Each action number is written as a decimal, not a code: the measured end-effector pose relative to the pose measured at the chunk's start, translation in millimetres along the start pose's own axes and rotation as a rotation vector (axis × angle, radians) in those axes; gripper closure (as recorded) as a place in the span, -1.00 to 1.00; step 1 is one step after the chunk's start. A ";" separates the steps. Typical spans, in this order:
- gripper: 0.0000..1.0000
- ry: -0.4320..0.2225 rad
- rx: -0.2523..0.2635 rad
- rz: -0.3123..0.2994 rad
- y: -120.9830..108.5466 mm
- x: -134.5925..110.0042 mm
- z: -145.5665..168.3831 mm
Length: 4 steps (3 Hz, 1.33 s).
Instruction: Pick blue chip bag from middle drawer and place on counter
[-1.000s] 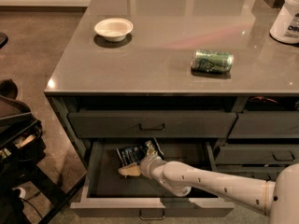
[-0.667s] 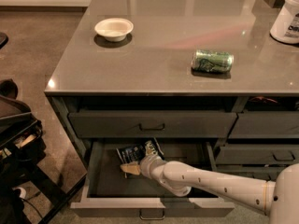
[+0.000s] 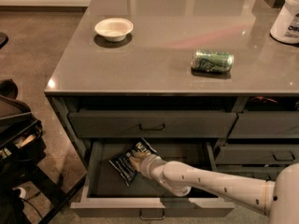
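The middle drawer [image 3: 150,205] is pulled open below the counter [image 3: 154,55]. The blue chip bag [image 3: 124,164] lies tilted in the drawer's left half, dark blue with white lettering. My gripper [image 3: 136,163] reaches into the drawer from the right on a white arm. It sits on the bag's right side, touching it. Its fingers are in view on top of the bag.
On the counter are a green can [image 3: 212,60] lying on its side, a white bowl [image 3: 113,29] and a white container [image 3: 286,17] at the far right. The top drawer [image 3: 152,124] is closed. Narrower drawers [image 3: 261,154] stand to the right. A dark object [image 3: 16,139] stands on the floor at left.
My gripper has shifted slightly down and left, further onto the bag. The bag stays in the drawer but has shifted down and left.
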State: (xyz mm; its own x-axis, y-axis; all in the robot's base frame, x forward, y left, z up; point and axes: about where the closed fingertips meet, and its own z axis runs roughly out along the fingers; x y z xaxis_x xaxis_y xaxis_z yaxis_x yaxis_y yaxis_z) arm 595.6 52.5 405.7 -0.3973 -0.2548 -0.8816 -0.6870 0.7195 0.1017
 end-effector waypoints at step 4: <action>-0.91 -0.015 -0.070 -0.058 -8.6 -35.2 -27.7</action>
State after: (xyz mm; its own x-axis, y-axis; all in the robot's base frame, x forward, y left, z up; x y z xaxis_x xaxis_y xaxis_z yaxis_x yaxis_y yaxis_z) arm 598.6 37.4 448.6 -0.3466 -0.2844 -0.8939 -0.7499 0.6565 0.0819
